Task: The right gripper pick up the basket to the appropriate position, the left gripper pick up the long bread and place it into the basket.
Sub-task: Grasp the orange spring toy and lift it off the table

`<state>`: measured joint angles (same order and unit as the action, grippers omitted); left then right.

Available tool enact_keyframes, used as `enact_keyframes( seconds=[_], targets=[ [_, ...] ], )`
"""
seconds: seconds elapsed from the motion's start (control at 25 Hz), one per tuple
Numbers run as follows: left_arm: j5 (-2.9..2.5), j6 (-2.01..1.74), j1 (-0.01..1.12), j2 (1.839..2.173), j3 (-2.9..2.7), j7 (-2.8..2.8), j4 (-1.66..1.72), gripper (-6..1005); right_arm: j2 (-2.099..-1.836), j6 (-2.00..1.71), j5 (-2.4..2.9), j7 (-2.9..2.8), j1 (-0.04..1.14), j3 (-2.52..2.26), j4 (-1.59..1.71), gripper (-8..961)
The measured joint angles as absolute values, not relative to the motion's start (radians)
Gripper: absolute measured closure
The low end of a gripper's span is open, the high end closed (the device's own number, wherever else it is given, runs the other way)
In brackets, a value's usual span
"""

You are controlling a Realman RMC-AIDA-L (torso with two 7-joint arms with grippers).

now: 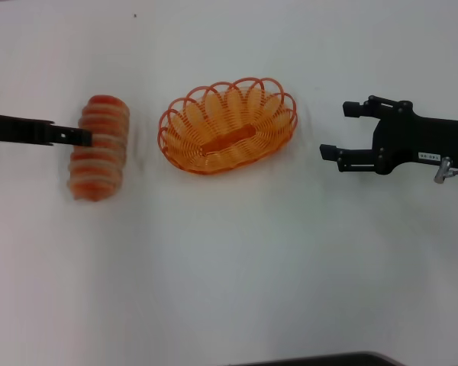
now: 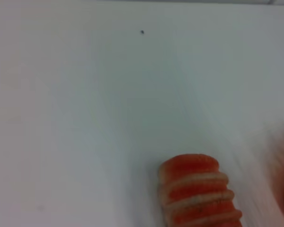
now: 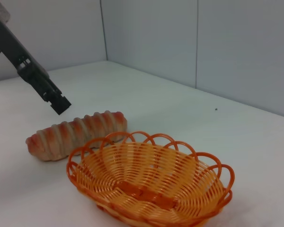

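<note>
The long bread [image 1: 99, 149] lies on the white table at the left, its length running away from me. It also shows in the left wrist view [image 2: 196, 194] and the right wrist view [image 3: 75, 134]. The left gripper [image 1: 84, 137] shows edge-on as a thin black bar, with its tip over the middle of the bread. In the right wrist view, the left gripper [image 3: 60, 105] hovers a little above the loaf without touching it. The orange basket [image 1: 227, 126] stands empty at the centre. The right gripper [image 1: 339, 131] is open and empty, to the right of the basket [image 3: 149, 187] and apart from it.
The white table [image 1: 229, 267] stretches bare towards me. A pale wall [image 3: 203, 42] stands behind the table's far edge. A small dark speck [image 2: 142, 32] lies on the table beyond the bread.
</note>
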<state>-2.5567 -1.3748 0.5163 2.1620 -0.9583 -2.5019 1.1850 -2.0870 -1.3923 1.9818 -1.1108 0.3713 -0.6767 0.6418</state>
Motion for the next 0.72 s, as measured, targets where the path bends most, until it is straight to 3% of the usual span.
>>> enact_keyframes(
  seconds=[0.72],
  targets=[
    [-2.582,-1.230,0.514,2.168,-1.133,-2.651,1.138,197,-2.088,-1.380,1.984,-1.111,0.371,-0.680,0.639,34]
  ],
)
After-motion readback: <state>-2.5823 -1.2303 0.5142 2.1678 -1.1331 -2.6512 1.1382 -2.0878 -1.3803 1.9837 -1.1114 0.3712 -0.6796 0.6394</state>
